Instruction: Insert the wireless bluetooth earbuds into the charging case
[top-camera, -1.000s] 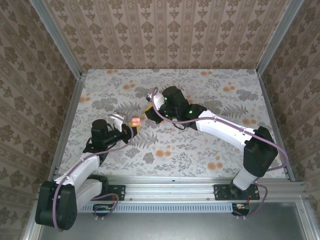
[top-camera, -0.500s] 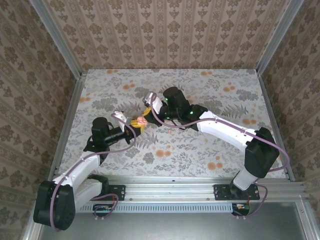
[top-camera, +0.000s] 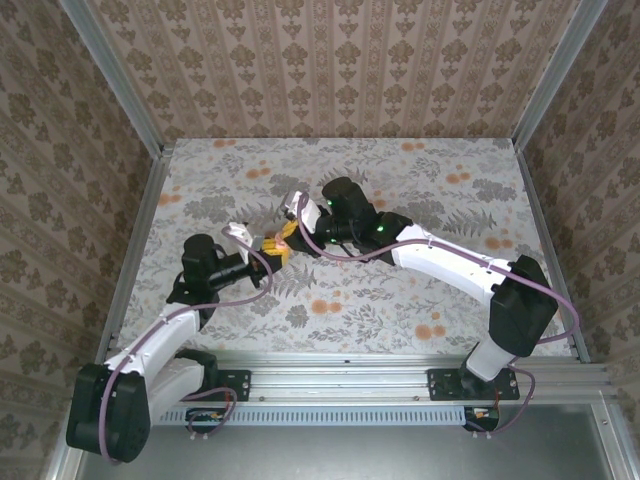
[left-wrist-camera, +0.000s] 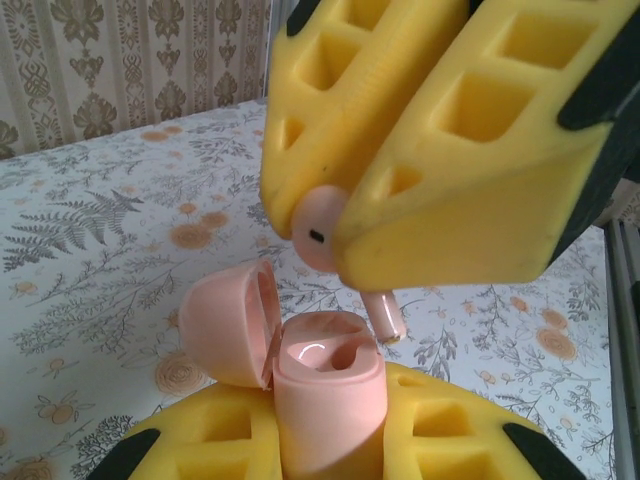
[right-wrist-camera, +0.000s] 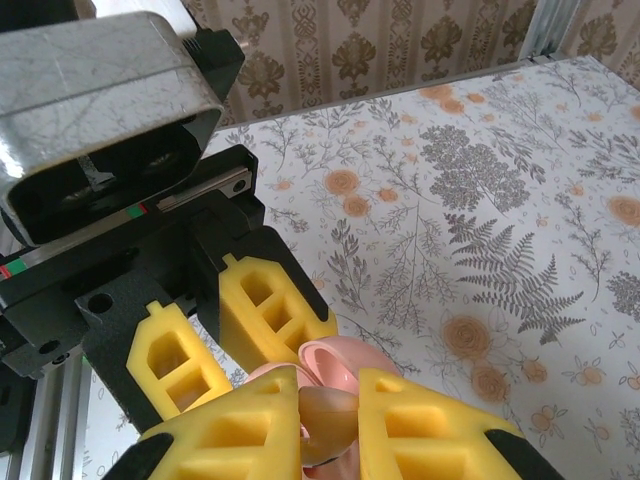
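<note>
My left gripper (left-wrist-camera: 325, 445) is shut on the charging case (left-wrist-camera: 322, 388), a salmon-pink case held upright with its lid (left-wrist-camera: 226, 325) hinged open to the left. Directly above it my right gripper (right-wrist-camera: 335, 425) is shut on one earbud (left-wrist-camera: 318, 232). The earbud is pink, and its stem (left-wrist-camera: 385, 312) points down just above the case's right-hand slot, apart from it. In the right wrist view the earbud (right-wrist-camera: 330, 418) sits between the yellow fingers (right-wrist-camera: 245, 430), with the open lid (right-wrist-camera: 350, 362) behind. In the top view both grippers meet (top-camera: 280, 243) left of the table's middle. I cannot make out a second earbud.
The flower-printed tablecloth (top-camera: 400, 290) spreads around both arms. Patterned walls and aluminium frame posts (top-camera: 140, 110) close in the back and sides. The left gripper's yellow fingers (right-wrist-camera: 272, 305) stand right in front of the right wrist camera.
The right gripper has moved a short way with the earbud, until it hangs right over the open case. The left gripper has shifted only slightly with the case.
</note>
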